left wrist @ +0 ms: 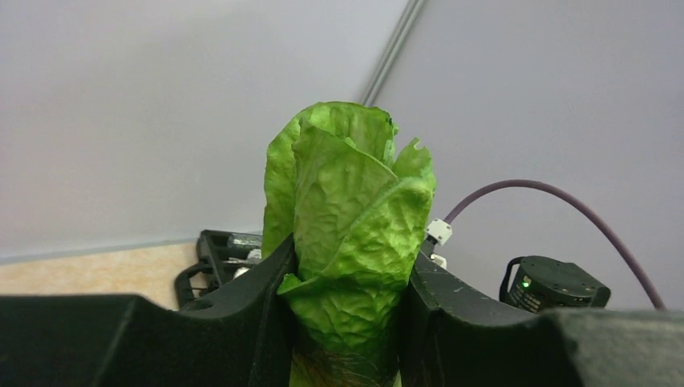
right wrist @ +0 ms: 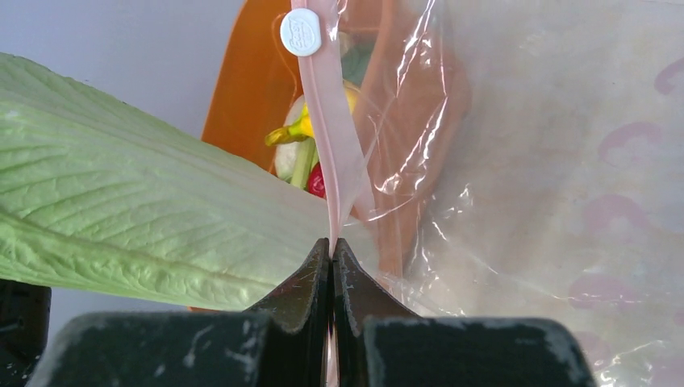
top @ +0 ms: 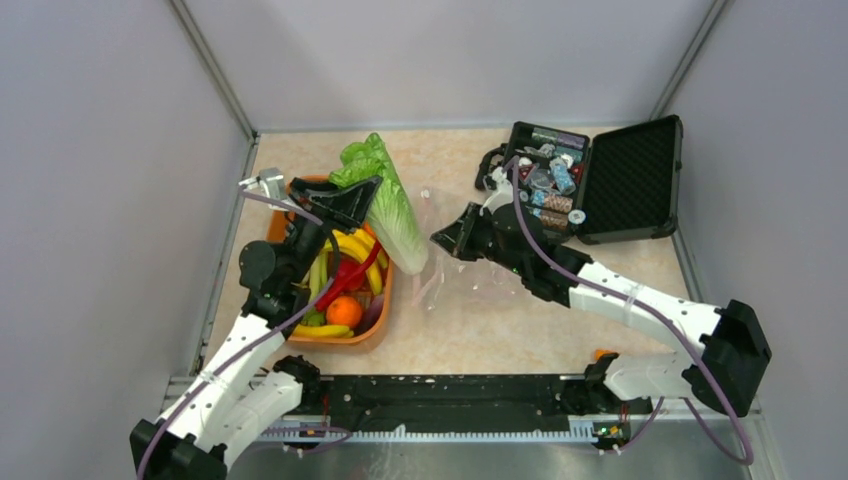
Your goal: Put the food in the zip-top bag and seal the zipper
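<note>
Pinching zipper (right wrist: 331, 121) in right hand (right wrist: 332, 251), lettuce (left wrist: 347, 210) in left hand (left wrist: 347, 270)

Soft, even overhead light fills all views; shadows on the counter (top: 480, 340) are faint. Small white glints dot the crinkled zip-top bag (right wrist: 516, 145). The lettuce (left wrist: 347, 218) is crisp, while the near black left end effector (left wrist: 345, 314) and right end effector (right wrist: 332, 251) blur darkly.

Our left arm rises from its base with the elbow bent, and its hand (top: 372, 192) is lifted and clamped on both sides of the lettuce (left wrist: 347, 234). Our right arm stretches forward and leftward, wrist low. Its hand (right wrist: 331, 251) is pinched on the zipper strip (right wrist: 329, 121), fingers meeting.
</note>
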Controlling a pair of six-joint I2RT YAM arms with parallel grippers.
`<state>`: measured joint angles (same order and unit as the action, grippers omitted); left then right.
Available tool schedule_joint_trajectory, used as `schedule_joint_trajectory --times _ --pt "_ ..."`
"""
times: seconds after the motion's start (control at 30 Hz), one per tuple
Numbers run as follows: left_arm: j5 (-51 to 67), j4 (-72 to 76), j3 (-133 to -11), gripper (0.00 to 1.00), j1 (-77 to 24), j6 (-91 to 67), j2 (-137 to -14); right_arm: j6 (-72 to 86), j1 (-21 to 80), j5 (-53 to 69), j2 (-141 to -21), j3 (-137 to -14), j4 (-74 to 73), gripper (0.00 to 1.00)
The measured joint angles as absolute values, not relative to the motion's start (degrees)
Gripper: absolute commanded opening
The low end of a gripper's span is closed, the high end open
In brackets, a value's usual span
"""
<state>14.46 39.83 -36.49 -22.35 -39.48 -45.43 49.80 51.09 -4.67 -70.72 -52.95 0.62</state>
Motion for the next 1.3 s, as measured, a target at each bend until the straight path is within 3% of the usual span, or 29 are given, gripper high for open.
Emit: schedule_joint_trajectory --times 0.37,0.83,1.3 --pt "11.55 36.05 -38.26 0.04 -25.91 -34.59 -46.5 51.2 51.09 -5.08 -68.75 -51.96 0.43 0.0" --pt "12.84 45.17 -38.57 0.04 -26.35 -42.11 -48.29 55.61 50.72 -8.78 -69.21 -50.96 0.89 0.0" --pt "12.08 48.97 -35.62 0.01 -26.41 -42.68 -47.68 59.2 48.05 -4.1 -69.41 -48.77 5.21 0.0"
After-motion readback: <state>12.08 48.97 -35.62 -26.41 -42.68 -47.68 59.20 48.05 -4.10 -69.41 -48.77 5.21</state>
